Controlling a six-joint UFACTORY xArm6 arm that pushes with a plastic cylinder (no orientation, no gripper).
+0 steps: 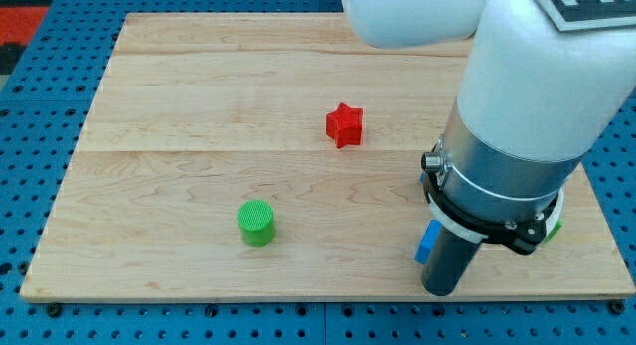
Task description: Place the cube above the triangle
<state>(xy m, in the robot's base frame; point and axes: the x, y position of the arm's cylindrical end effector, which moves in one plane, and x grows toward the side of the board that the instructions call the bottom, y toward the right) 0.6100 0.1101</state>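
A blue block [428,242] shows as a narrow sliver at the view's lower right, mostly hidden behind my dark rod; its shape cannot be made out. A small green piece [553,229] peeks out from behind the arm's body on the right; its shape is hidden too. My tip [440,291] rests near the board's bottom edge, just below and right of the blue block, apparently touching it. The arm's large white and grey body [517,116] covers the board's right part.
A red star [344,125] lies near the board's middle, above and left of my tip. A green cylinder [256,223] stands at the lower left of centre. The wooden board [179,106] sits on a blue pegboard surface [40,106].
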